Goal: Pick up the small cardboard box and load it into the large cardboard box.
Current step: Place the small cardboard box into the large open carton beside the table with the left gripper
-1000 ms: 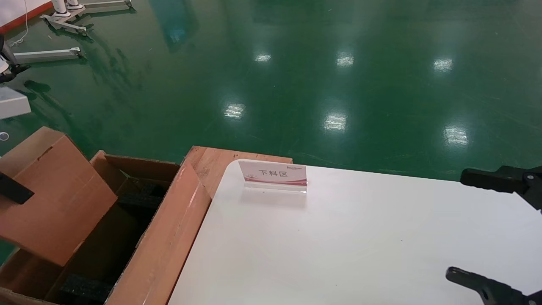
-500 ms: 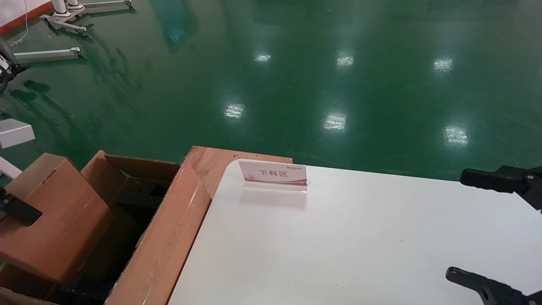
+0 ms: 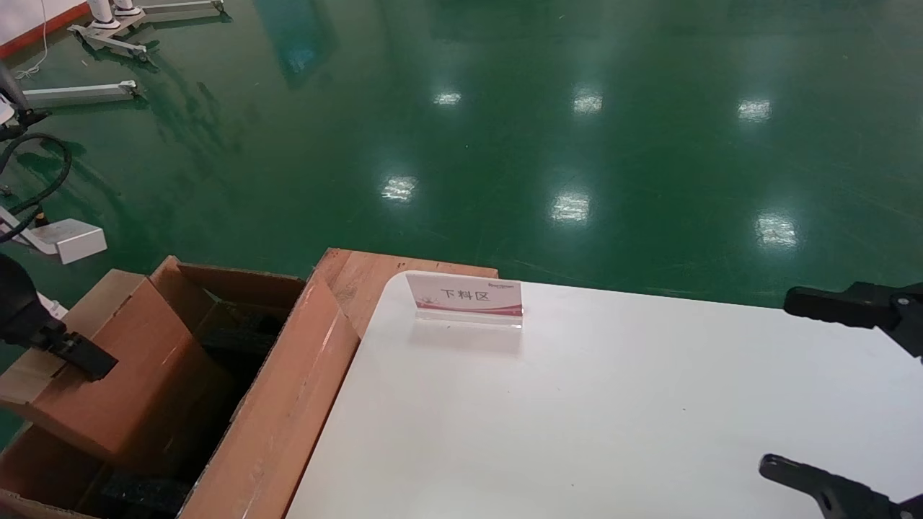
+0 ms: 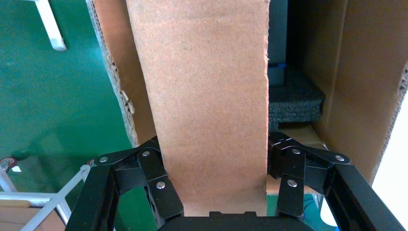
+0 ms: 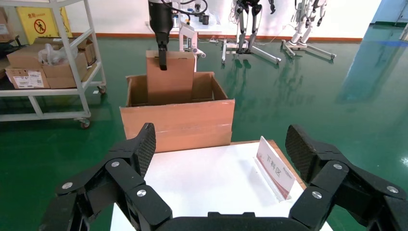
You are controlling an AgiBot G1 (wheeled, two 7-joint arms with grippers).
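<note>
The small cardboard box (image 3: 122, 375) is plain orange-brown and sits part-way down in the large cardboard box (image 3: 281, 404) left of the table. My left gripper (image 3: 76, 353) is shut on the small box's top edge. In the left wrist view the small box (image 4: 211, 96) fills the gap of the left gripper (image 4: 214, 144), with a black foam pad (image 4: 293, 96) and the large box's wall (image 4: 356, 86) beyond. In the right wrist view the small box (image 5: 168, 79) stands upright above the large box's rim (image 5: 178, 120). My right gripper (image 3: 779, 382) is open and empty over the table's right side.
A white table (image 3: 577, 418) carries a small sign stand (image 3: 465, 295). A wooden board (image 3: 360, 277) lies beside the large box. A shelf cart with cartons (image 5: 48, 62) stands beyond the large box. White stands (image 3: 79, 92) are on the green floor.
My left gripper has lowered the small box farther into the large box and its arm has come more into view. The right gripper has not moved.
</note>
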